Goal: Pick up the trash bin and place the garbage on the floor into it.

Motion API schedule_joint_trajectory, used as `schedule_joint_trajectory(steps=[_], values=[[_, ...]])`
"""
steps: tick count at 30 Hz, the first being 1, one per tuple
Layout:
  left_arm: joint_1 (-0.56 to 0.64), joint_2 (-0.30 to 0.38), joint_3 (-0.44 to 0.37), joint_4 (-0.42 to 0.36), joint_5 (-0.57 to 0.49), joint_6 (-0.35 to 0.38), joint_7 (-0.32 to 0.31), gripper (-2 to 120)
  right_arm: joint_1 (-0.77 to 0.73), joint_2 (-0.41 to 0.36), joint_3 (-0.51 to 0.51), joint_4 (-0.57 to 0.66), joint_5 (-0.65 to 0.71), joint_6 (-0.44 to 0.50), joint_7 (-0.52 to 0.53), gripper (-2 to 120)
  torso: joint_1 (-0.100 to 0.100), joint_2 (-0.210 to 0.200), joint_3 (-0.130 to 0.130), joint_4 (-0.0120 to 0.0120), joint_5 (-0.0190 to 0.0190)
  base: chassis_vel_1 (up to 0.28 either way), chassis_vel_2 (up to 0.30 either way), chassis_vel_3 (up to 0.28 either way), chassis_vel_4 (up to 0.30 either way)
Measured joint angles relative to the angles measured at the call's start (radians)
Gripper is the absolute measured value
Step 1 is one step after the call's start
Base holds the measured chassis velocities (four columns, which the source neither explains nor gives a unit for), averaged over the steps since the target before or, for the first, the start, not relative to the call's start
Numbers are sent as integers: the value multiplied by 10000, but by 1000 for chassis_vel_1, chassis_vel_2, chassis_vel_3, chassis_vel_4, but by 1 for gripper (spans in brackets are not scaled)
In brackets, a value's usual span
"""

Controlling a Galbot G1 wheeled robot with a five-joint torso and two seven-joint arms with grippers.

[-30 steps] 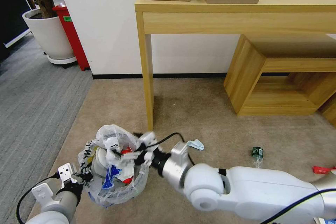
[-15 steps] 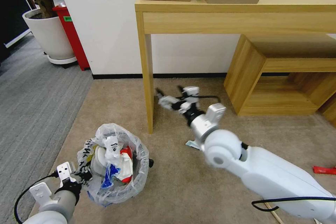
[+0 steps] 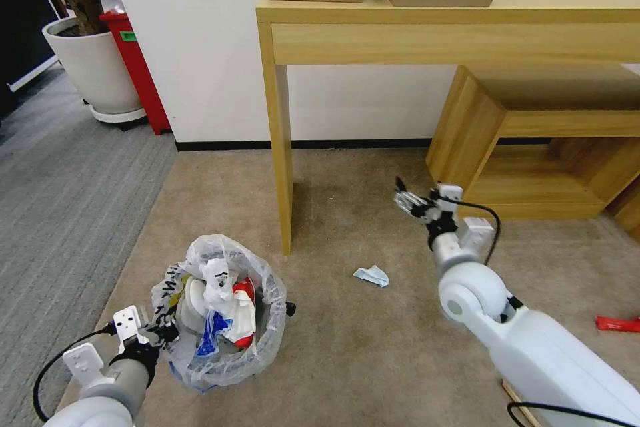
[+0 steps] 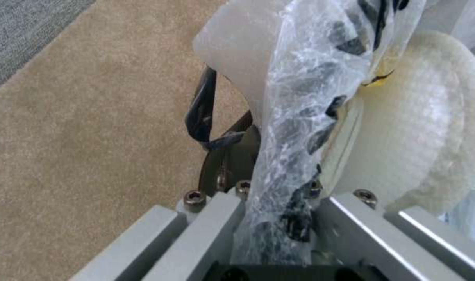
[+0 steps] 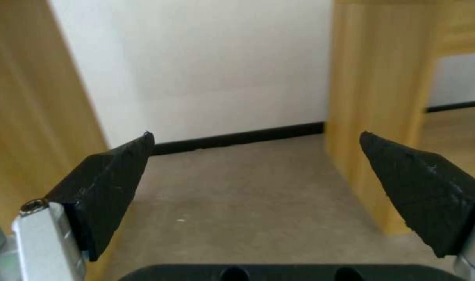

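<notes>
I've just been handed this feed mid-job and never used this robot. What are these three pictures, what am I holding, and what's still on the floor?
The wide picture is from the robot's head, looking down at a carpeted floor beside a wooden table. The other two come from cameras on each wrist.

The left gripper, at the lower left of the head view, is shut on the rim of the trash bin. The left wrist view shows the bin's clear plastic liner pinched between the fingers. White and red litter already lies in the bin.

The right gripper is raised in the air near the low wooden shelf. The right wrist view shows its black fingertips wide apart and empty.

On the floor are a crumpled pale-blue scrap and a red wrapper at the right edge.
</notes>
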Motion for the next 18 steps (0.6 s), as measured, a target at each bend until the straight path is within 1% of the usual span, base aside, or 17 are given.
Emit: schedule_joint_trajectory(steps=[3, 4, 6, 9, 10, 13, 18], values=[[2, 7, -6, -76, 68, -1, 35, 0, -445, 180, 600, -85, -426, -77, 84, 100, 0, 0, 0, 1, -1, 0, 0, 0, 0], [2, 7, -6, -76, 68, -1, 35, 0, -445, 180, 600, -85, -426, -77, 84, 100, 0, 0, 0, 1, -1, 0, 0, 0, 0], [6, 25, -6, -119, 87, -9, 57, 0, -697, 260, 990, -182, -760, -60, 79, 100, 0, 0, 0, 0, -1, 0, 0, 0, 0], [-30, 28, -3, -145, 110, -12, 73, 0, -931, 371, 1319, -186, -945, -39, 26, 100, 0, 0, 0, 1, -1, 0, 0, 0, 0], [-73, 24, 22, -151, 136, -24, 86, 0, -1073, 491, 1544, -186, -1129, 59, -80, 100, 0, 0, 0, 1, -1, 0, 0, 0, 0], [-149, 10, 92, -150, 157, -25, 99, 0, -1249, 632, 1786, -184, -1309, 271, -189, 100, 0, 0, 0, 2, -2, 0, 0, 0, 0], [-274, -57, 226, -77, 230, -28, 131, 0, -1867, 872, 2327, -76, -1684, 414, -383, 100, 0, 0, 0, 1, -2, 0, 0, 0, 0]])
